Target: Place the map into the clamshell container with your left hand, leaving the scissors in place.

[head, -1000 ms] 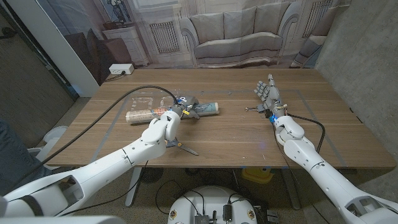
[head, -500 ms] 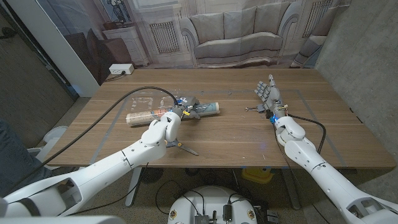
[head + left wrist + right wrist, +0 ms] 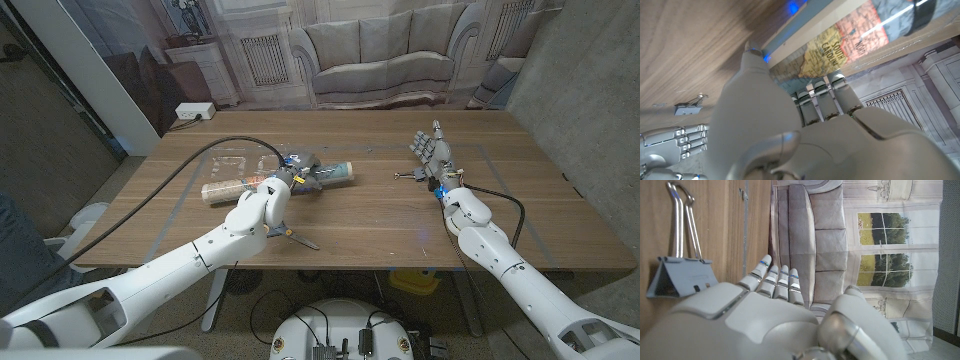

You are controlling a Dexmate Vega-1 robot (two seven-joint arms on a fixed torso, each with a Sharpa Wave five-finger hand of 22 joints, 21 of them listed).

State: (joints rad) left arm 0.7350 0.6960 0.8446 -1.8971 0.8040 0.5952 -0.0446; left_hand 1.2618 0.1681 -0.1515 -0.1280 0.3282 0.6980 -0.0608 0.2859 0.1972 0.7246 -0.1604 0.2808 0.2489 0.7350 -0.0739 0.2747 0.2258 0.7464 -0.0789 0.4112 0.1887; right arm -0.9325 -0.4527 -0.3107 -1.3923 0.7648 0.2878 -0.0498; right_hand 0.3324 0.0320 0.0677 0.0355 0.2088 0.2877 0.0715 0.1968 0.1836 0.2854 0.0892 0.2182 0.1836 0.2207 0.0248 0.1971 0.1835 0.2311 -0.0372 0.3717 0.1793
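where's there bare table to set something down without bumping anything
Bare wood lies between the rolled printed map and the right hand, and along the far table edge. It is crowded on the left: clear plastic clamshell container, black cable, left hand, scissors. A small metal binder clip sits beside the right hand.

1. This is a robot test room got up to look like a home: the sofa (image 3: pixel 378 62), panelled walls and cabinet (image 3: pixel 205 62) behind the bench (image 3: pixel 380 215) are printed on a hanging backdrop (image 3: pixel 330 50).
2. Bare grey wall (image 3: pixel 580 90) stands past the backdrop's right edge.
3. A power strip (image 3: pixel 194 111) lies on the bench's far left corner.
4. A thick black cable (image 3: pixel 190 168) trails across the wooden bench.
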